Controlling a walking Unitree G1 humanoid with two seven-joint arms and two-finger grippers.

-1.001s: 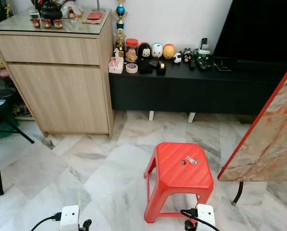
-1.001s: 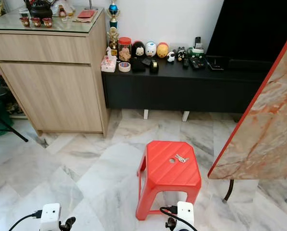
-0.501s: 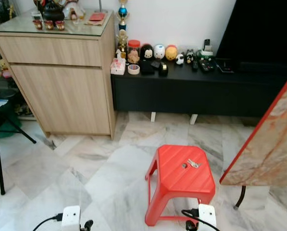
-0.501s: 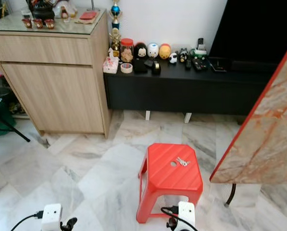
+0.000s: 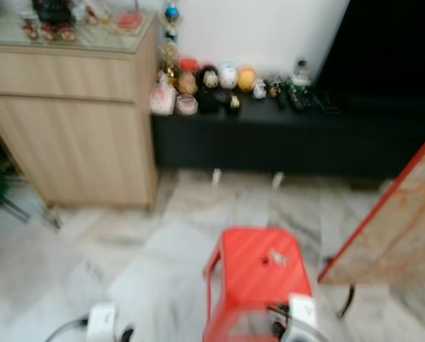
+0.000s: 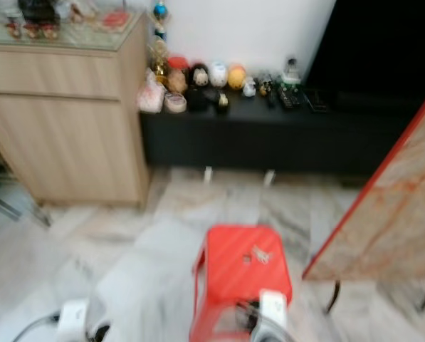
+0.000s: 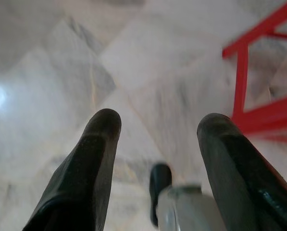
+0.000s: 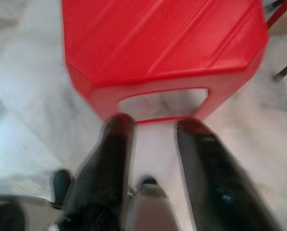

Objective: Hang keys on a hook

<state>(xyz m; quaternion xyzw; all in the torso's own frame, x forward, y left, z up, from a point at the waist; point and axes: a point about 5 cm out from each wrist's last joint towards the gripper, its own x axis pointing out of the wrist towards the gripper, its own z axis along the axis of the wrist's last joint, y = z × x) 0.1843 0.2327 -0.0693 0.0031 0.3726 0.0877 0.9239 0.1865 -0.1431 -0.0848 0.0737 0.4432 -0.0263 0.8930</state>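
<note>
A small bunch of keys [image 5: 276,256] lies on top of the red plastic stool [image 5: 255,281], near its far right side; the eye views are blurred. My right gripper [image 8: 155,124] hangs open low in front of the stool [image 8: 157,43], a little short of its near edge, with nothing between its fingers. Over the marble floor left of the stool, my left gripper [image 7: 158,122] is open and empty, the stool's red leg [image 7: 242,82] off to one side of it. Both white wrist housings [image 5: 102,320] [image 5: 301,312] show at the bottom of the eye views.
A wooden cabinet [image 5: 70,121] stands at the back left. A low black bench [image 5: 290,135] with figurines runs along the wall. A marble tabletop with a red edge [image 5: 397,228] juts in at the right, its dark leg [image 5: 347,301] close to the stool.
The whole picture has shifted and blurred, so the camera is moving. The stool sits a little lower and nearer in view. The keys lie where they were.
</note>
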